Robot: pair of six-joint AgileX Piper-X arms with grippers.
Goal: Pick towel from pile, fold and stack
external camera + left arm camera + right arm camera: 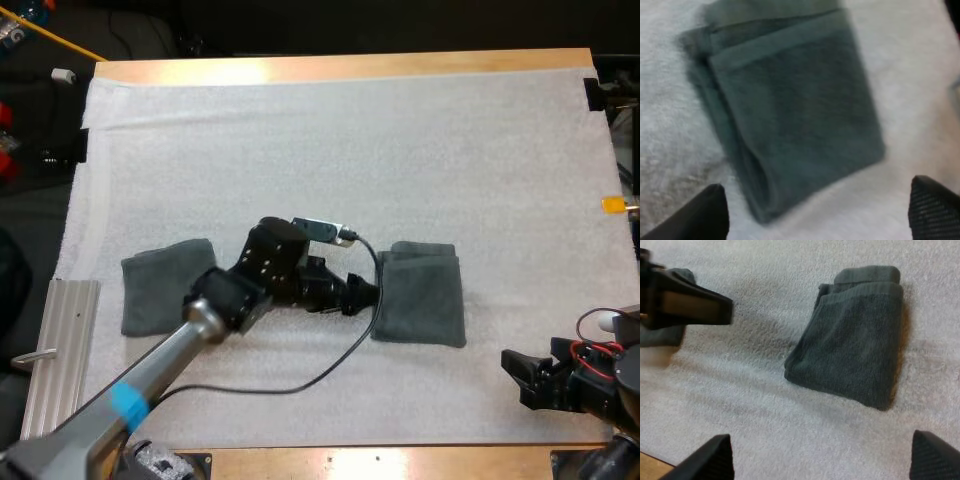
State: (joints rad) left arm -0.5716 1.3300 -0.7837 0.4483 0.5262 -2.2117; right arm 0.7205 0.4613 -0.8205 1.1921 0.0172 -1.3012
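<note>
Left claw (366, 293) spread, mid-frame, just beside folded towel stack (420, 300). Second towel (165, 285) lies centre-left on mat (330, 150). Right claw (520, 375) spread, lower right, apart from both.

Bright, even light from above; glare on the far counter (250, 68), soft shadow hugging the folded towel (855, 340)

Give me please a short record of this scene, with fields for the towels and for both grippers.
folded stack: on the white mat, right of centre; a lower towel's edge shows at its far side
second towel: on the mat, left of the stack and apart from it
left gripper: open, beside the stack's left edge, holding nothing
right gripper: open, near the mat's near right corner, clear of both towels
</note>
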